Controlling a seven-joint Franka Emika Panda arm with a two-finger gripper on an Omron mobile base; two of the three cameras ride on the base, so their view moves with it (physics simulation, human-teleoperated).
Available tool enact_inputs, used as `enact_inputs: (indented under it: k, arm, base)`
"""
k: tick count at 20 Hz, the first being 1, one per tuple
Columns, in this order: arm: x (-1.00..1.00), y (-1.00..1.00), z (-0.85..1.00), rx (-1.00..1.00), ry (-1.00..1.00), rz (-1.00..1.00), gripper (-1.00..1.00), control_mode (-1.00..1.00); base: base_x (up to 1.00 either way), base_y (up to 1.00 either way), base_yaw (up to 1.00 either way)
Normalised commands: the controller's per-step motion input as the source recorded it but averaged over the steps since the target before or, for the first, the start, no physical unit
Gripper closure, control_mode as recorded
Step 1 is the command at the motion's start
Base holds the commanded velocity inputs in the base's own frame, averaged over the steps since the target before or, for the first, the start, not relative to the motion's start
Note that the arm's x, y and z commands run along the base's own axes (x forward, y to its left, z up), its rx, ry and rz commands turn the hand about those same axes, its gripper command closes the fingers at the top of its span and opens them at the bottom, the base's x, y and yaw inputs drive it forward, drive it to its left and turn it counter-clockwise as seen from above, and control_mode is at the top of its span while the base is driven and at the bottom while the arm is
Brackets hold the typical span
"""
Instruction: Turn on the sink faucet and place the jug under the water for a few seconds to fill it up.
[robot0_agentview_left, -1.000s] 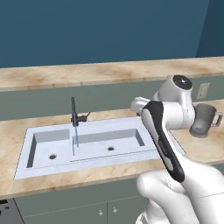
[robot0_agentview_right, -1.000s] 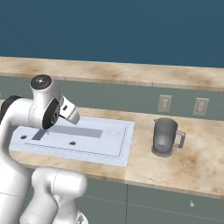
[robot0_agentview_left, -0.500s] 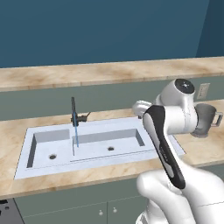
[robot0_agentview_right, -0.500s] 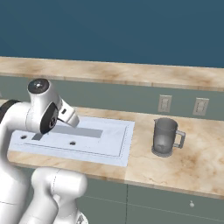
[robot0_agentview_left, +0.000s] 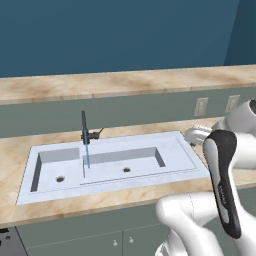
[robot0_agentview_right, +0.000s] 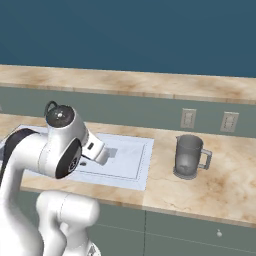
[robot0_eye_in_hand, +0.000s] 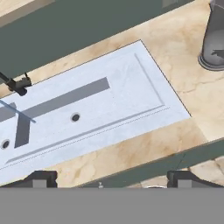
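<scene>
Marble counter, right of the sink (robot0_agentview_right: 141, 167): you'll find the jug (robot0_agentview_right: 189, 157) upright, untouched — water (robot0_agentview_left: 87, 153) already running. Gripper (robot0_eye_in_hand: 111, 178) spread wide, empty. Jug looks rigid, light, likely slick — take the body, not the handle.

The counter (robot0_agentview_right: 220, 185) looks like polished stone, a mottled tan-and-cream marble pattern with a faint sheen. The sink (robot0_agentview_left: 176, 150), ahead of the claw (robot0_eye_in_hand: 112, 177), is a smooth, matt pale grey-white, like moulded composite or enamel, with dark drain holes. At its back rim the sink faucet (robot0_agentview_left: 84, 125) reads as dark, dull metal, and the water (robot0_agentview_left: 87, 155) falling from it is a thin, clear light-blue line. To the claw's right, the jug (robot0_agentview_right: 189, 156) looks like translucent smoky-grey plastic or glass, smooth-walled. The wall (robot0_agentview_left: 120, 35) behind is flat, matt blue; the cabinet fronts (robot0_agentview_right: 200, 232) are matt grey-green.
</scene>
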Motion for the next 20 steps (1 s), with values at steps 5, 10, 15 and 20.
enact_inputs:
  k: [5,10,15,20]
  arm:
    - [-0.81,-1.00,0.00,0.01,0.00,0.00,-1.00,-1.00]
    - [-0.52,-1.00,0.00,0.00,0.00,0.00,-1.00,-1.00]
    - [-0.05,-1.00,0.00,0.00,0.00,0.00,-1.00,-1.00]
    - [0.28,-1.00,0.00,0.00,0.00,0.07,-1.00,-1.00]
  base:
    - [0.00,0.00,0.00]
    - [0.00,0.00,0.00]
    - [0.00,0.00,0.00]
    - [0.00,0.00,0.00]
